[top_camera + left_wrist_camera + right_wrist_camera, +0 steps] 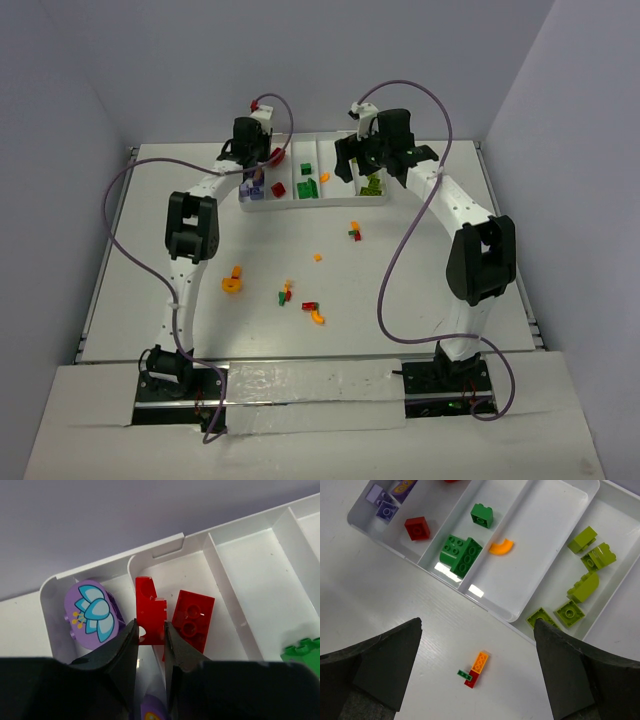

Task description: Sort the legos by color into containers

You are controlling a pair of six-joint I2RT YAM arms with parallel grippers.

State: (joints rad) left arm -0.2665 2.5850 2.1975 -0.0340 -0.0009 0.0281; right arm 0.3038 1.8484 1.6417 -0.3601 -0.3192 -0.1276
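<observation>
We're holding a red brick pinched in the left gripper over the tray at the worktop's far edge; next, releasing into the red compartment. The right gripper is gaping wide.

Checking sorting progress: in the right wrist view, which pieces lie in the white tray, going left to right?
Purple plastic bricks → red square brick → large dark green brick → orange curved piece → lime green bricks.
</observation>
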